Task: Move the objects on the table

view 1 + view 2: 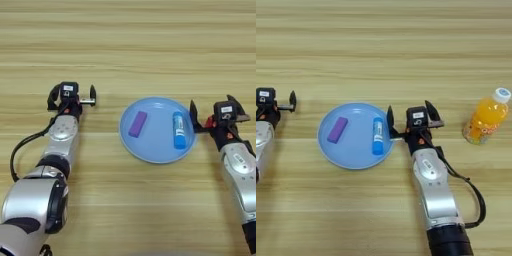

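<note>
So the purple block point(138, 124) and the blue glue stick point(179, 130) are both lying flat inside the round blue plate point(150, 150), which sits around the middle of the wooden counter point(128, 45). Block is in the left half of the plate, tilted a bit, glue stick is in the right half, running roughly near-to-far with its darker cap end toward the near side. The two don't touch each other.

The orange drink bottle point(487, 117) with the white cap is way off to the right, well apart from the plate, and only shows up in the right eye view. It looks upright, leaning slightly in the picture.

The right gripper point(412, 114) is moving just beside the plate's right rim, jaws spread wide and holding nothing. One of its fingers point(390, 119) is right up against the plate edge; can't tell if it actually touches. The other finger points off toward the bottle.

The left gripper point(71, 96) sits on the left side of the counter, apart from the plate, jaws also spread wide and empty.
</note>
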